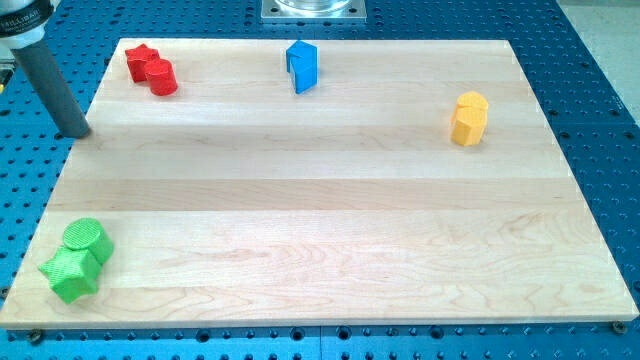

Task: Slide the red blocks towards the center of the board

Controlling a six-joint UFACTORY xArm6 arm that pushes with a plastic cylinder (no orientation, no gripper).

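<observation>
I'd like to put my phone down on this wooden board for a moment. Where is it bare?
The whole middle is bare, bordered by the red blocks and blue block at the top, the yellow block on the right and the green blocks bottom left. The bottom right corner is free too. Crowding is only near the red pair, where my tip stands.

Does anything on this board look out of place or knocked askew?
Nothing looks damaged or spilled. The one oddity: my tip rests off the board, beyond its left edge, apart from every block. The two red blocks huddle touching near the top-left corner, and the two green blocks likewise at bottom left.
</observation>
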